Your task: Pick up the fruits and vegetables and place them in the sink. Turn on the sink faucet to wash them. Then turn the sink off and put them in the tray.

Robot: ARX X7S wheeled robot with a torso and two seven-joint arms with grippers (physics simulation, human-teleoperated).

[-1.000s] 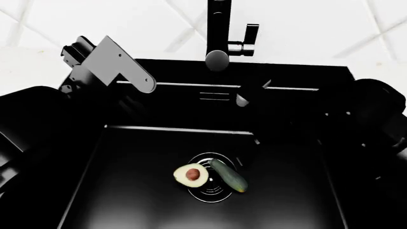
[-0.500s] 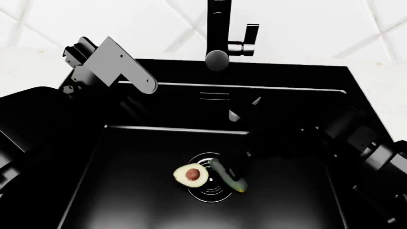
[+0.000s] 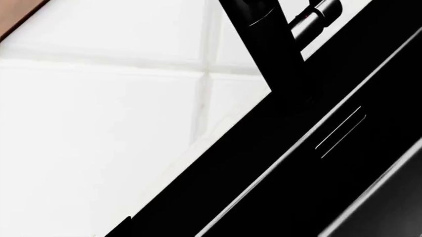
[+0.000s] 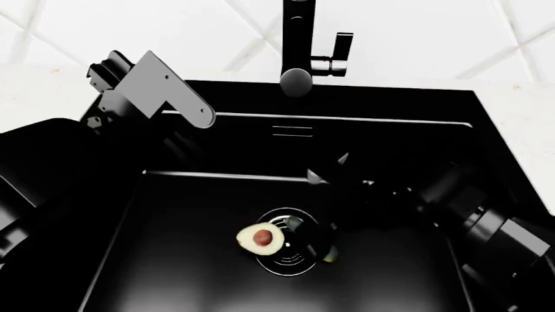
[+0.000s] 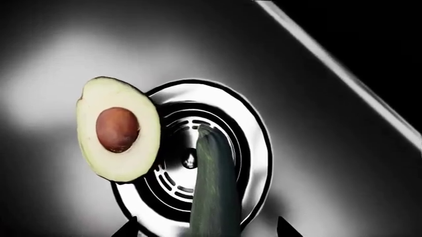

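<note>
Now the right gripper (image 5: 204,232) has come down into the matte-black rectangular sink (image 4: 173,214) since a second ago. Its two fingertips (image 5: 125,228) are spread, and the long dark-green zucchini (image 5: 214,192) lies between them, over the ringed drain. The halved avocado with brown pit (image 5: 118,129) rests just beside. Probably the pick-up for the tray begins. The left gripper is hidden; I cannot tell its state.

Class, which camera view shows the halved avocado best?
The right wrist view: the avocado is large on its left side, flesh and pit clear, beside the drain. The head view shows it small; the left wrist view misses it.
</note>
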